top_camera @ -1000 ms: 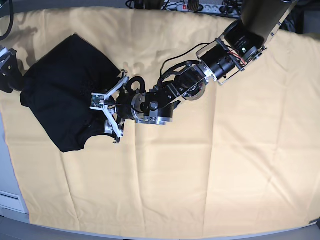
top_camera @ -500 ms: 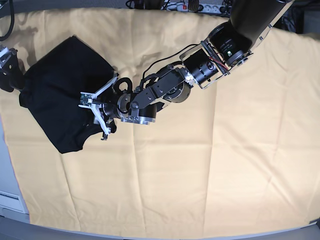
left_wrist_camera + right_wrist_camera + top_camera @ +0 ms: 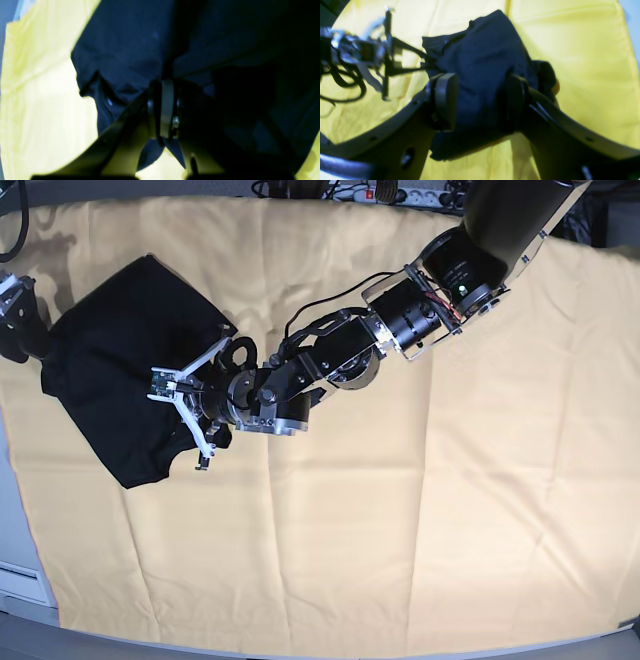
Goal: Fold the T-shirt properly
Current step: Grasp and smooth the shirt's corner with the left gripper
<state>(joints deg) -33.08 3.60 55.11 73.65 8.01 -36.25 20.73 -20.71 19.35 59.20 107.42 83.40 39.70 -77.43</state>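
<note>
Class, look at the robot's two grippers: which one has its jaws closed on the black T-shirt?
The left gripper: its jaws are pinched shut on the T-shirt fabric. The right gripper stands wide open, only framing the shirt.

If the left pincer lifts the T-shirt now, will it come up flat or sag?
Probably sag: the T-shirt lies in soft creases and bunches where the left pincer is shut on it, so it looks thin and floppy. Likely light, since only a small pinch holds it. It may drag across the yellow cloth rather than slide cleanly.
</note>
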